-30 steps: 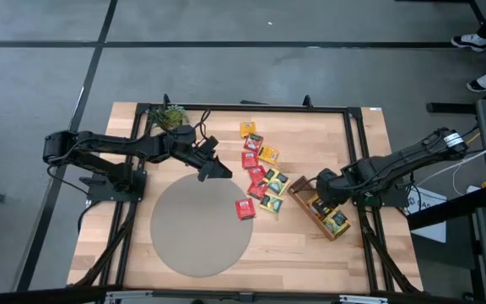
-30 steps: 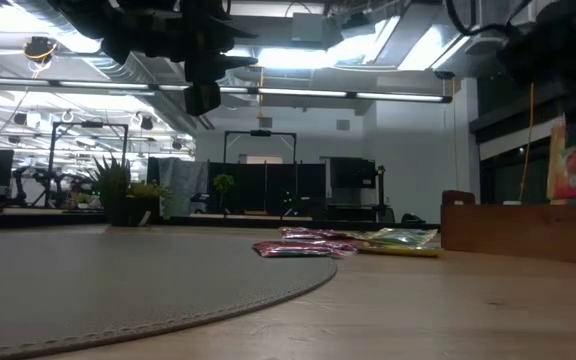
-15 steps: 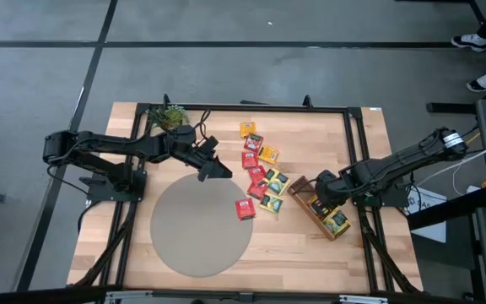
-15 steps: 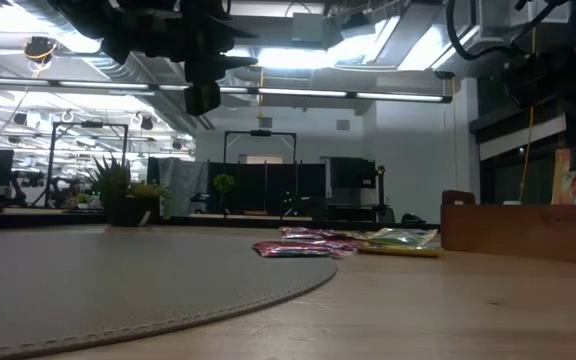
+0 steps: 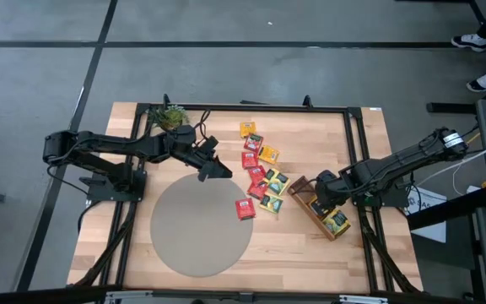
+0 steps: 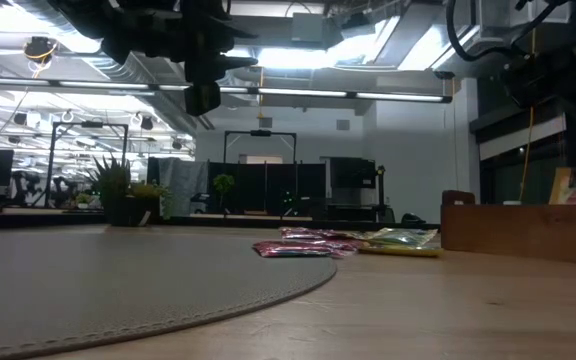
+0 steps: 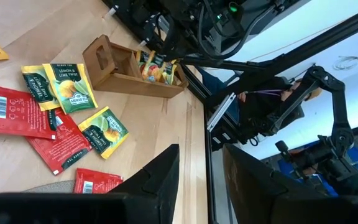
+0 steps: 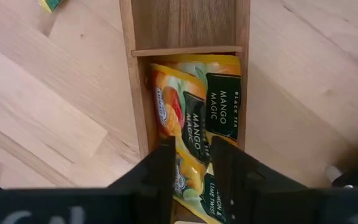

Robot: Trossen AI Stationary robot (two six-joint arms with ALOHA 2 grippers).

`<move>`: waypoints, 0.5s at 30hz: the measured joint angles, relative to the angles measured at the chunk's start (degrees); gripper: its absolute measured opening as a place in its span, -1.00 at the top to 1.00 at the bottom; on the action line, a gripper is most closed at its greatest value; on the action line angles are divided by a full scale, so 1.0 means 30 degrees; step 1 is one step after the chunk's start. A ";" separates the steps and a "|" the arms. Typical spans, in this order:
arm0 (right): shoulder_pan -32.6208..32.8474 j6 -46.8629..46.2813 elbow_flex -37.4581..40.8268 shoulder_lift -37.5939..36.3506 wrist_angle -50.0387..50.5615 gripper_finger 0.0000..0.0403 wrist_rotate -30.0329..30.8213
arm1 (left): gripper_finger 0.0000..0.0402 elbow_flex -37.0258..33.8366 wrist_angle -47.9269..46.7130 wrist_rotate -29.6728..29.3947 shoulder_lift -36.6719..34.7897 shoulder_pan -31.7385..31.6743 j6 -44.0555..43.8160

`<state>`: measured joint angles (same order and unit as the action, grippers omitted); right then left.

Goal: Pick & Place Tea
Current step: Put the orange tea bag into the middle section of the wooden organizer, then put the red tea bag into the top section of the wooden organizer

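wooden counter point(image 5: 310, 241): right tool point(image 8: 190, 163) parted, empty, over tray point(image 8: 135, 93), partly hiding sachets point(image 8: 194, 124); left tool point(image 5: 213, 171) parted, empty.

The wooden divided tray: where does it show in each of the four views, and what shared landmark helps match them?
High view: wooden tray at right, under the right hand.
Low view: tray at far right edge.
Left wrist view: tray upper middle, beyond the loose sachets.
Right wrist view: tray fills the centre, mango sachets inside.
Shared landmark: the sachets in its compartment.
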<state>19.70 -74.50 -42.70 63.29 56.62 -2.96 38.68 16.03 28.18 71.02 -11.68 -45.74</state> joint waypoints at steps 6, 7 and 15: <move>0.0000 -0.0016 0.0000 0.0000 -0.0003 0.39 0.0000 | 0.41 0.0000 0.0000 0.0000 0.0000 0.0000 0.0007; 0.0000 -0.0055 0.0000 0.0000 0.0015 0.39 -0.0007 | 0.40 0.0000 0.0000 0.0000 0.0000 0.0000 0.0007; -0.0015 -0.0943 -0.0069 -0.0066 0.1925 0.42 0.0079 | 0.41 0.0000 0.0000 0.0000 0.0000 0.0000 0.0007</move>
<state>19.66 -77.33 -42.90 63.09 62.40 -2.72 38.68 16.03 28.18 71.02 -11.68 -45.71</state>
